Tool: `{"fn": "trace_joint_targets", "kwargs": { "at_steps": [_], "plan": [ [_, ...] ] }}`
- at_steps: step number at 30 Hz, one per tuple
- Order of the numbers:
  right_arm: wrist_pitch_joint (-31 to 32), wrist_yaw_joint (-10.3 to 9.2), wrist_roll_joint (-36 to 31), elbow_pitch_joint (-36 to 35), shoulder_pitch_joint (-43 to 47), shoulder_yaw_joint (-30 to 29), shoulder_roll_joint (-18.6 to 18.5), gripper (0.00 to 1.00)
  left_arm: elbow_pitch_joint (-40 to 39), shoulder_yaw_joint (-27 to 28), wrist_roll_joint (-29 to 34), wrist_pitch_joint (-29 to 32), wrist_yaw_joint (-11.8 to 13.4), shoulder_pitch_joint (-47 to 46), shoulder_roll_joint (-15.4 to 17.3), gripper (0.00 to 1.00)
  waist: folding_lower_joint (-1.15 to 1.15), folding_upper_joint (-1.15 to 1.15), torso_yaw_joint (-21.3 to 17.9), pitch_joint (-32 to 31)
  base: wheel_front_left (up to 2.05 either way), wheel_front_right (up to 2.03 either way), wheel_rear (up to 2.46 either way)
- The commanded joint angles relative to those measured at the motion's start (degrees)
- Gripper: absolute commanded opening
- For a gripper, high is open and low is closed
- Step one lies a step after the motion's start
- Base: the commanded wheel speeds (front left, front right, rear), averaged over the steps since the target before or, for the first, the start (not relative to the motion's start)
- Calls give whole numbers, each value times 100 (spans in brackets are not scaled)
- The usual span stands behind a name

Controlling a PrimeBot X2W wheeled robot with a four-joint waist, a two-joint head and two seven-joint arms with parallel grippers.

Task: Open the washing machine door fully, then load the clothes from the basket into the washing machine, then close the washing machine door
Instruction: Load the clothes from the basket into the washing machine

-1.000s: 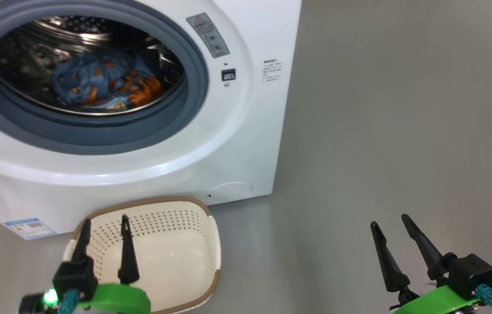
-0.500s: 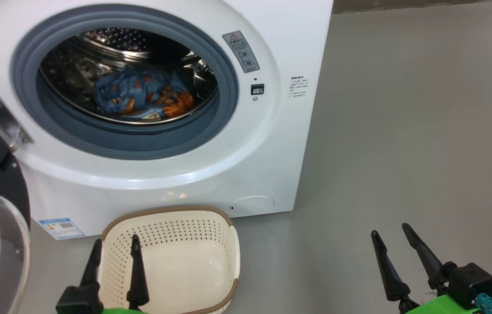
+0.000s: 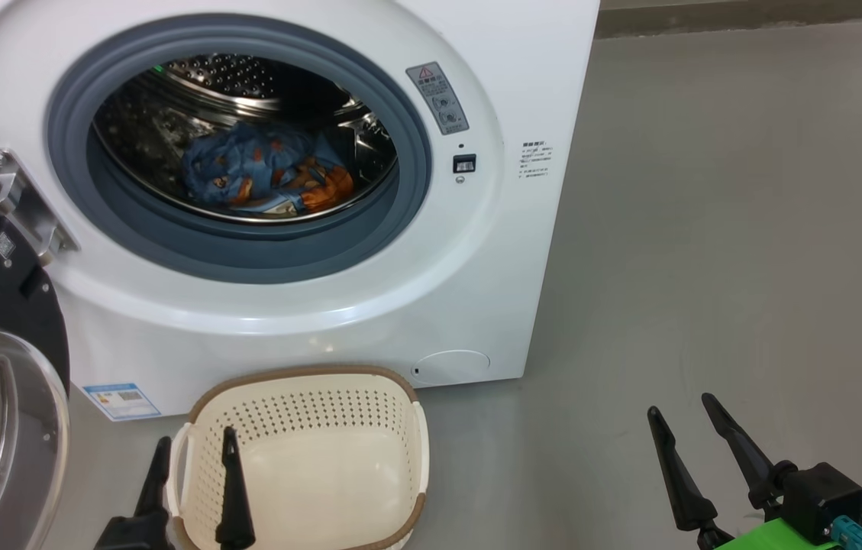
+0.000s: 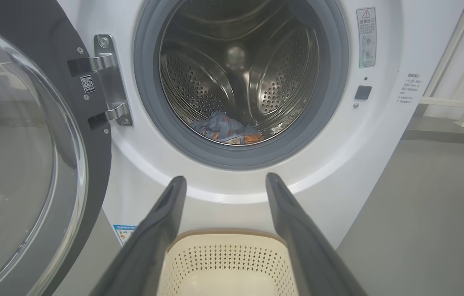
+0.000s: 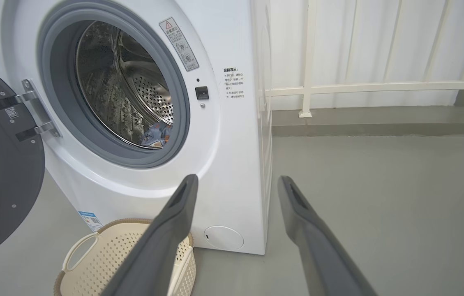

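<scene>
- Since the clothes (image 3: 266,172) lie in the drum (image 3: 163,130) of the washing machine (image 3: 476,305) and the basket (image 3: 308,376) stands empty on the floor (image 3: 705,267) before it, loading is judged done.
- The washing machine door (image 3: 11,298), swung wide at the left, must next be pushed shut.
- The left claw (image 3: 195,439), above the basket, and the right claw (image 3: 681,406) are spread wide, nothing held.
- The basket may be brushed by the door.

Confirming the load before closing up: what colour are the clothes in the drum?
The clothes are blue with orange prints; clearest in the head view.
</scene>
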Motion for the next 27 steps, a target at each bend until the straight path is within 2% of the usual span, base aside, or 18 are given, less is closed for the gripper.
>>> {"fn": "trace_joint_targets", "kwargs": {
  "at_steps": [1, 27],
  "plan": [
    [-27, 56, -49, -147, 18, 143, -83, 100, -107, 223, 29, -37, 10, -94, 32, 100, 0, 0, -4, -44, 0, 0, 0],
    [-27, 56, -101, -168, 189, 127, -74, 100, -163, 285, -46, -37, 3, 136, 31, 100, 0, 0, 15, -226, 0, 0, 0]
  ]
}}
